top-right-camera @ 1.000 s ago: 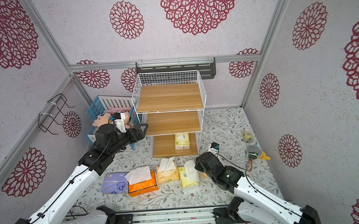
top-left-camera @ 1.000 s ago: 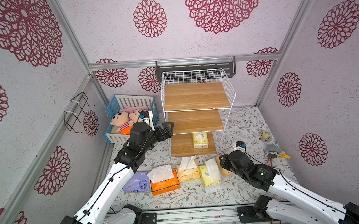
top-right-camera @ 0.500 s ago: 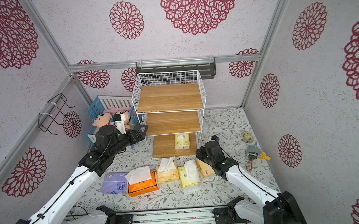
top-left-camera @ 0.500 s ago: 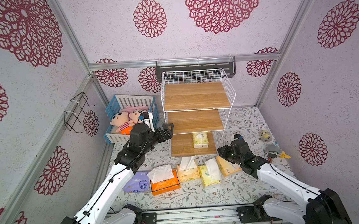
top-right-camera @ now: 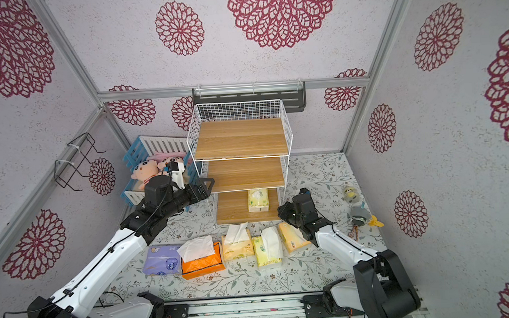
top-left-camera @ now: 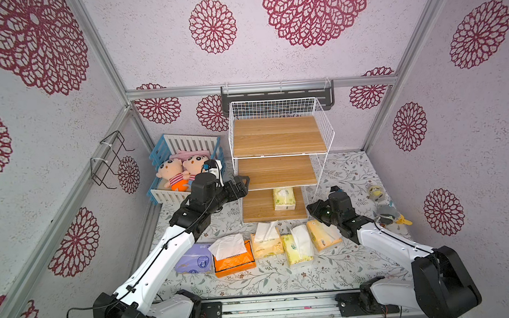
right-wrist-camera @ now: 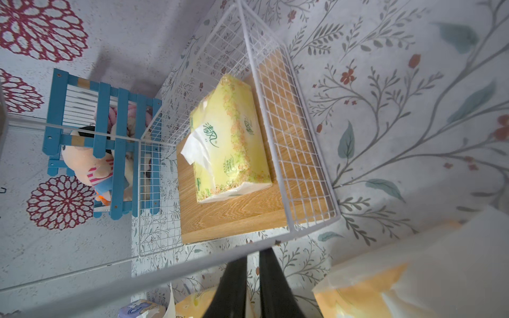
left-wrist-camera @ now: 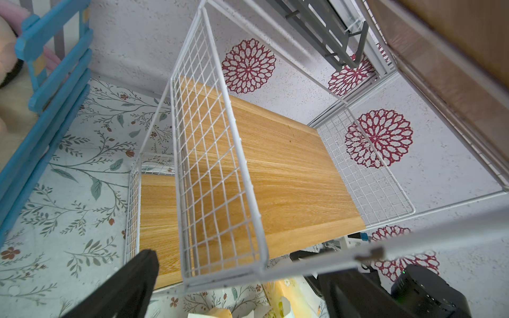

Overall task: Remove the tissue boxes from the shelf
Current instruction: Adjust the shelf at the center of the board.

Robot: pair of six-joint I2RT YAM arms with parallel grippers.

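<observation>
Packs off: five lie in a row on the desk just near of the shelf; from left to right they are the lavender pack, orange pack, cream pack, yellow-green pack and yellow-orange pack.
Pack left: one pale yellow pack is seen on the bottom board, toward its right side, under the middle board.
Left claw: it is held wide open and empty at the near left corner of the middle board. Contact with the wire cannot be told.
Right claw: it is almost closed on nothing, low by the shelf's near right post.
Risk, closed jaws: if the right claw is driven in as it stands, the pale yellow pack is likely shoved farther back, not gripped.
Risk, wire: a sideways reach is barred by the right wire side panel. If the grid is snagged, the shelf could be dragged or tipped. The same risk is run by the left claw.
Risk, headroom: little room is left under the middle board, so the wrist may be knocked on its edge.
Risk, soft pack: the loose tissue may be pinched alone and pulled out, or the pack may be squashed and dropped.
Risk, row: the yellow-orange pack lies just under the right arm and may be swept aside.
</observation>
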